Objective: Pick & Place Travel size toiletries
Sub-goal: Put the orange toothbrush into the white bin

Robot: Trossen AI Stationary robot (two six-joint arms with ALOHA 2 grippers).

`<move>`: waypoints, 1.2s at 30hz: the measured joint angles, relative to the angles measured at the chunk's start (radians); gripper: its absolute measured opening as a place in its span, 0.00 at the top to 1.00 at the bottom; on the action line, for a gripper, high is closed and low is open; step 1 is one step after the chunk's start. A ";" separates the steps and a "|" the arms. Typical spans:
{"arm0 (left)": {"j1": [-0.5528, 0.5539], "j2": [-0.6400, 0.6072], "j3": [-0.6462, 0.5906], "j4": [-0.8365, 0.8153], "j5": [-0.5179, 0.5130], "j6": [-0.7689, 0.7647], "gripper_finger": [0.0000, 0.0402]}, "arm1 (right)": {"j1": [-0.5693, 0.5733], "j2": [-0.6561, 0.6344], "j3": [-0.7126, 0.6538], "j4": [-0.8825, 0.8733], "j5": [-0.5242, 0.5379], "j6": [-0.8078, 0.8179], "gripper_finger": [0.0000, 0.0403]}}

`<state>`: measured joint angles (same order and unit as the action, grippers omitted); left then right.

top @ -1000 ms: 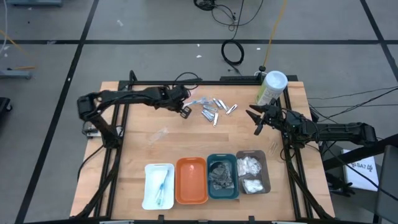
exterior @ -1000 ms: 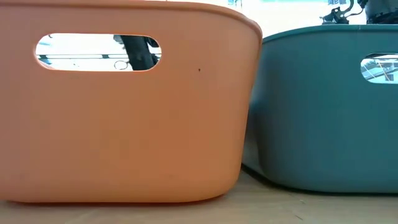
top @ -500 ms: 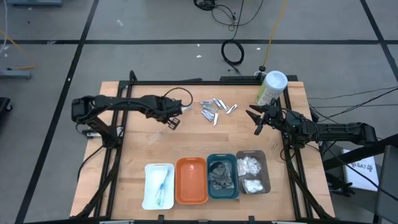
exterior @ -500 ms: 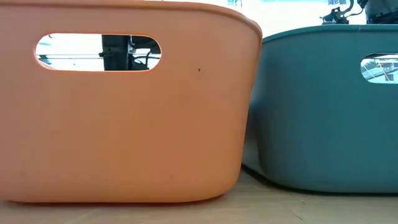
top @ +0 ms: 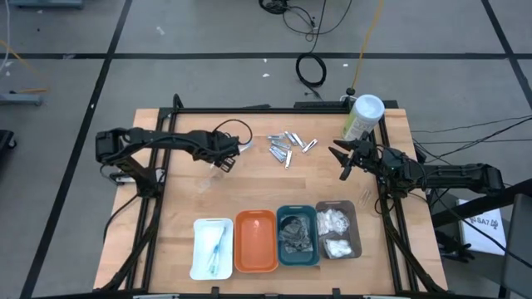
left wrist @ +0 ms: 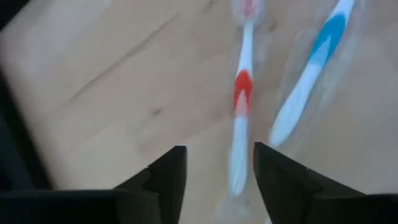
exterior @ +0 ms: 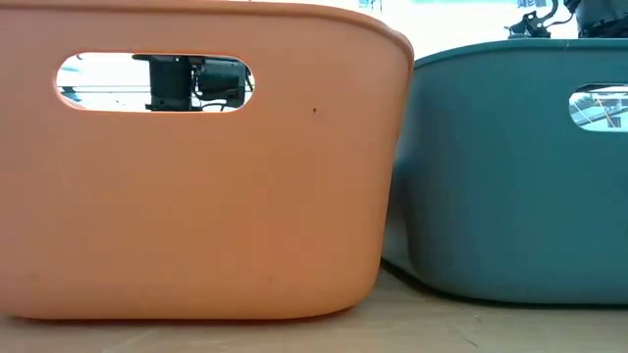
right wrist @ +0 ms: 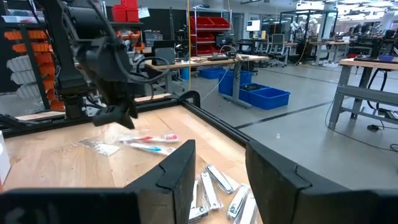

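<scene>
Left gripper (left wrist: 214, 165) hangs open over my clear-wrapped red-striped toothbrush (left wrist: 241, 106) lying on the wooden table (top: 249, 187), and I fear its slippery wrap slides away, or I pinch the blue-striped toothbrush (left wrist: 308, 81) beside it too.

A wooden table (top: 258, 187) carried four trays in a row along its near edge: white (top: 212, 247), orange (top: 256, 241), teal (top: 297, 234) and grey (top: 337, 229). Silvery metal pieces (top: 288, 146) lay scattered toward the far edge, two clear-wrapped toothbrushes (top: 209, 180) lay left of centre, and a pale-green canister (top: 361, 117) stood at the far right corner.
</scene>
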<state>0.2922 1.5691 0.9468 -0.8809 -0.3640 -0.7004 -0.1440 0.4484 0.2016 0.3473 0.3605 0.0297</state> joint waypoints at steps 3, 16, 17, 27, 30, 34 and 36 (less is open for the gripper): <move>0.039 0.000 -0.029 0.127 0.058 0.064 0.47 | 0.000 0.000 0.000 0.000 0.000 0.000 0.68; 0.172 0.000 -0.128 0.308 0.143 0.103 0.49 | 0.000 0.000 0.000 0.000 0.000 -0.005 0.68; 0.175 0.000 -0.139 0.327 0.156 0.109 0.50 | 0.000 0.000 0.000 0.000 0.000 -0.005 0.68; 0.171 0.035 -0.170 0.378 0.206 0.119 0.58 | 0.000 0.000 0.000 0.000 0.000 -0.008 0.68; 0.173 0.060 -0.166 0.392 0.199 0.119 0.62 | 0.000 0.000 0.000 0.000 0.000 -0.008 0.68; 0.172 0.064 -0.166 0.392 0.193 0.120 0.75 | 0.000 0.000 0.000 0.000 0.000 -0.006 0.68; 0.171 0.047 -0.168 0.388 0.181 0.127 0.85 | 0.000 0.000 0.000 0.000 0.000 -0.005 0.68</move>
<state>0.4636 1.6166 0.7789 -0.4932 -0.1832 -0.5738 -0.1442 0.4482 0.2016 0.3473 0.3607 0.0248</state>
